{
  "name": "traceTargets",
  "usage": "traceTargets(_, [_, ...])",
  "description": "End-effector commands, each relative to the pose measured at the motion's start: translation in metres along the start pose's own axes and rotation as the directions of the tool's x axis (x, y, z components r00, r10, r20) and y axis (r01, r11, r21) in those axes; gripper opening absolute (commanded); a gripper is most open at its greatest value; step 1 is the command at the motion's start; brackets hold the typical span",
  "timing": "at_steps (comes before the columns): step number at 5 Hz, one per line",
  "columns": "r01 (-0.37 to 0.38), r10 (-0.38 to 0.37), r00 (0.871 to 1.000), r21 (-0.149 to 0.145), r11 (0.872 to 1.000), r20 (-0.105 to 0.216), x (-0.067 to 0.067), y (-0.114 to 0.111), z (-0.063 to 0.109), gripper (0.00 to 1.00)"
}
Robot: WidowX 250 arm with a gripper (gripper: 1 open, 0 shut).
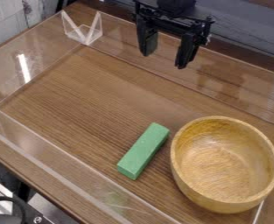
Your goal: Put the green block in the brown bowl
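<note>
A bright green block (144, 150) lies flat on the wooden table, angled from lower left to upper right. Just to its right stands the round light-brown wooden bowl (226, 163), with nothing inside it. My gripper (168, 48) hangs at the back of the table, well above and behind both. Its dark fingers (186, 51) point downward and stand apart, with nothing between them.
Clear acrylic walls (34, 66) ring the wooden table (92, 105). A small clear folded stand (83, 28) sits at the back left. The table's front edge runs along the lower left.
</note>
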State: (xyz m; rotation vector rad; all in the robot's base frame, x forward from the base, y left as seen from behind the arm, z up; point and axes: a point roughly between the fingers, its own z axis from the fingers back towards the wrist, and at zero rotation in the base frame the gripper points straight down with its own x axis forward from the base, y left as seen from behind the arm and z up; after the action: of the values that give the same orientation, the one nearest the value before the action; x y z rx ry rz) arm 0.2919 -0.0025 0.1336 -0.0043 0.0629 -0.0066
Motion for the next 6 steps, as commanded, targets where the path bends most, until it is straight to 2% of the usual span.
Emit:
traceTargets(1, [0.064,-0.064,0.998,-0.006,0.998,-0.006,-0.015,-0.001,-0.012,1.00])
traceTargets(2, [0.148,-0.148,0.989,-0.011,0.989,-0.015,-0.044,-0.004,-0.034,1.00])
traceTargets(3, [0.189,-0.188,0.982,-0.007,0.982,0.033,-0.062,-0.006,-0.047,1.00])
traceTargets(6, [0.236,-0.233,0.965,-0.009,0.972,0.119,-0.070,-0.015,-0.080,1.00])
